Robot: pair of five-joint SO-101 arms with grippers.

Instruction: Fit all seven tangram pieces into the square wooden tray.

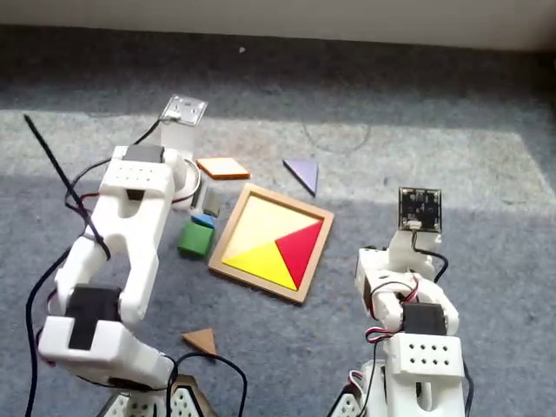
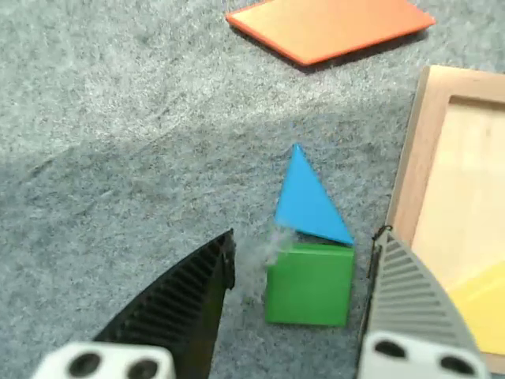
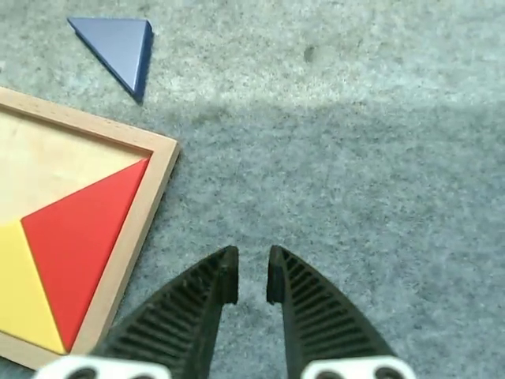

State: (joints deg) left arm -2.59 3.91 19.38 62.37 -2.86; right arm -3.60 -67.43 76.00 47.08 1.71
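The square wooden tray [image 1: 224, 268] lies mid-table with a yellow triangle [image 1: 256, 261] and a red triangle [image 1: 300, 246] inside it. Left of it sit a green square [image 1: 195, 240] and a small blue triangle [image 1: 203, 221]. My left gripper [image 2: 304, 268] hangs open just above them, its fingers [image 2: 185, 296] either side of the green square [image 2: 309, 283], with the blue triangle [image 2: 308, 201] beyond. An orange parallelogram [image 1: 223, 168] and a purple triangle [image 1: 302, 174] lie behind the tray; a brown triangle [image 1: 201, 341] lies in front. My right gripper [image 3: 251, 276] is nearly shut and empty over carpet right of the tray [image 3: 154, 193].
Grey carpet covers the table. My left arm's wrist camera shows at the back left. Cables trail along the left arm. Open carpet stretches right of the tray and behind the purple triangle [image 3: 118, 43].
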